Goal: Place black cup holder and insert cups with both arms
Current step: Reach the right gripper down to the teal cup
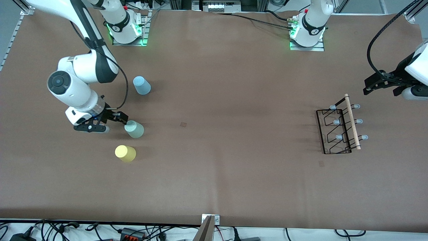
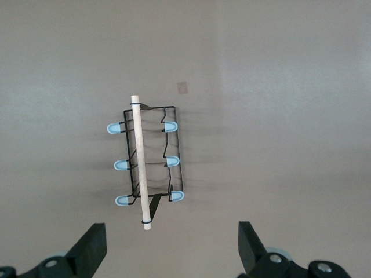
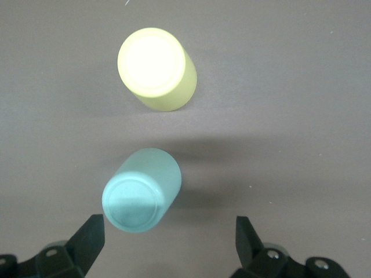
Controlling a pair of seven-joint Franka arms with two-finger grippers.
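Observation:
The black cup holder (image 1: 339, 129) stands on the table toward the left arm's end, with its wooden rod handle on top and pale blue prong tips; it also shows in the left wrist view (image 2: 152, 159). My left gripper (image 1: 381, 87) is open and empty (image 2: 170, 252), over the table beside the rack. The pale green cup (image 1: 134, 129) stands toward the right arm's end. My right gripper (image 1: 113, 123) is open right beside it, not touching (image 3: 169, 240). The green cup (image 3: 142, 190) sits just ahead of one finger. The yellow cup (image 1: 125, 153) (image 3: 156, 68) is nearer the camera. The light blue cup (image 1: 141, 85) is farther back.
A brown mat (image 1: 217, 150) covers the table. Both arm bases (image 1: 125, 26) stand along its back edge. Cables lie along the front edge (image 1: 133, 232). A wide stretch of mat separates the cups from the rack.

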